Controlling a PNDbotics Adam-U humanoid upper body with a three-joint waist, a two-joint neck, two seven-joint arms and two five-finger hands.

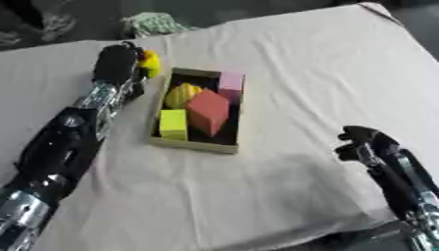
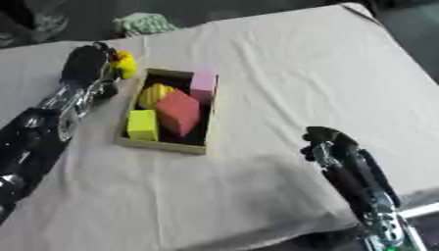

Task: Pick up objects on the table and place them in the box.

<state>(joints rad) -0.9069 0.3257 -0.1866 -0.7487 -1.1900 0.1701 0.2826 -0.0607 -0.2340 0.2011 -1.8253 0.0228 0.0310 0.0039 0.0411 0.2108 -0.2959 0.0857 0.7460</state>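
**Left robot hand holds a yellow object beside the box**

The left robot hand [image 1: 116, 62] reaches across the white-clothed counter [image 1: 326, 73] to the far left corner of the box [image 1: 195, 144], its fingers curled round a small yellow object [image 1: 151, 63] that sits just beside the box's far end, outside its wall. The shallow tan box lies near the counter's middle and holds four things: a pink block [image 1: 231, 81] at the far right corner, a rounded yellow ribbed piece [image 1: 182, 94] to its left, a red block [image 1: 208, 112] tilted in the middle, and a yellow-green cube [image 1: 173, 124] at the near left. The right robot hand [image 1: 360, 142] hovers at the lower right, well apart from the box, fingers partly open and holding nothing.
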